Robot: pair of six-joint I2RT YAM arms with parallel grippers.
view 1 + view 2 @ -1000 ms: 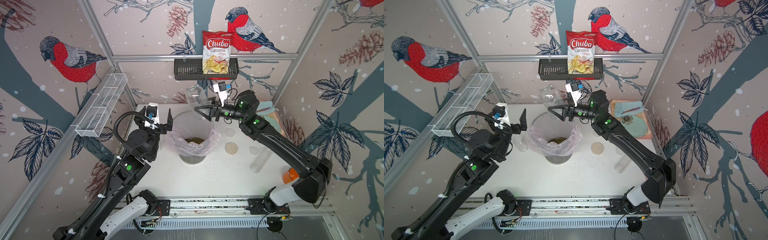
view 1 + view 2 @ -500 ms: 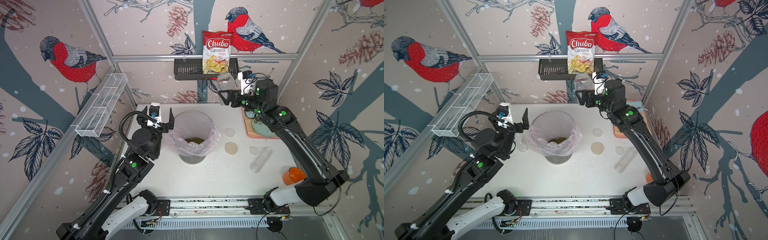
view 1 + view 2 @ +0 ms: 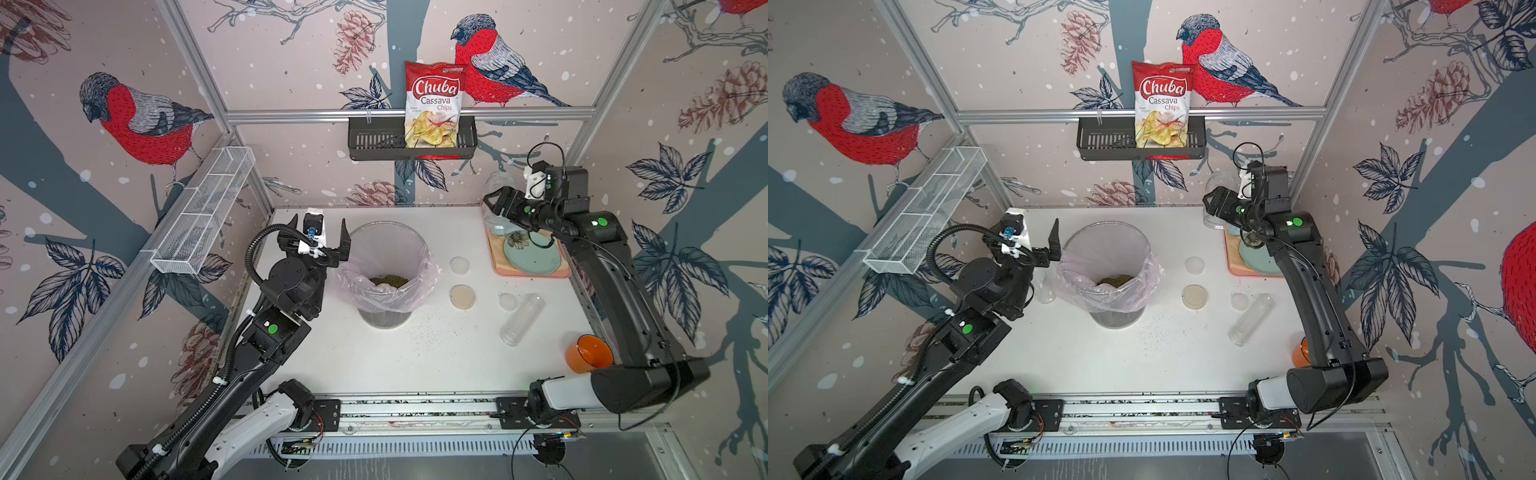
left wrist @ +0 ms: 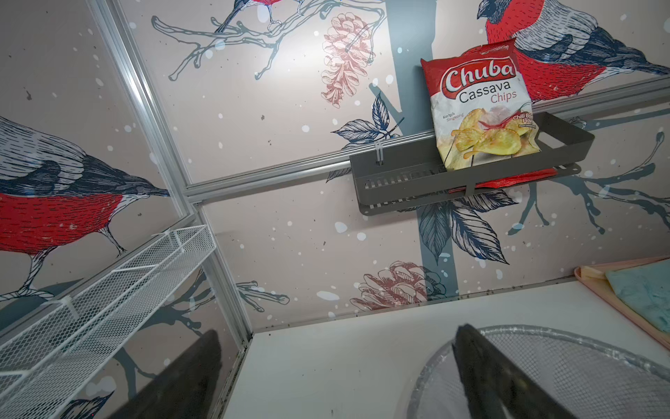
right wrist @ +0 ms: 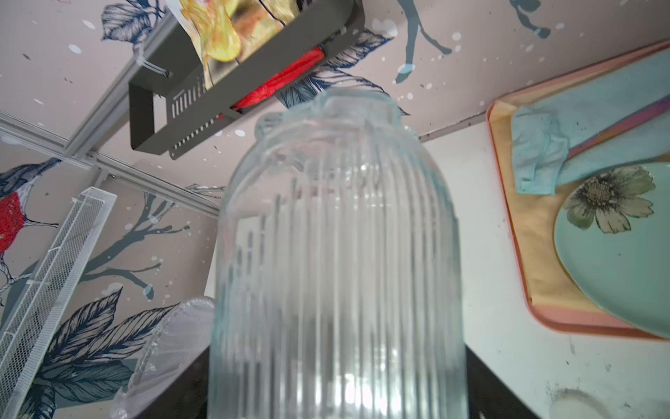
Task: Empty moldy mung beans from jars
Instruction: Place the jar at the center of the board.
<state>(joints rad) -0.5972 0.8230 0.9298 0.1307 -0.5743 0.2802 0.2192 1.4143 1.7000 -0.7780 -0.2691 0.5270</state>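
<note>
Three jars are mine to empty, and the job looks nearly finished: the mung beans [image 3: 388,281] lie heaped inside the bin [image 3: 424,249] with the pink liner, and a few grains [image 3: 424,328] are scattered on the table at its 5 o'clock. Taking the bin as the dial's centre and the back wall as 12, my right gripper [image 3: 496,205] is out at 2 o'clock, its jaws partly closed around the lower body of the ribbed jar [image 5: 337,254]. The jar's neck points up and the glass looks clear and empty in the right wrist view. It sits over the near corner of the pink tray [image 3: 532,274], held well up in the air, and its base touches nothing. My left gripper [image 3: 319,224] stands at 9 o'clock, just beside the bin's rim, spread wide and holding nothing. The tall tube [image 3: 521,320] lies on its side at 4 o'clock, and the short jar [image 3: 1044,286] stands at 9 o'clock, between my left arm and the bin. Three lids [image 3: 462,296] rest around 3 o'clock. I judge the step in hand to be setting down the emptied ribbed jar. Next I should lower it upright onto the pink tray, then open the jaws and lift straight off.
</note>
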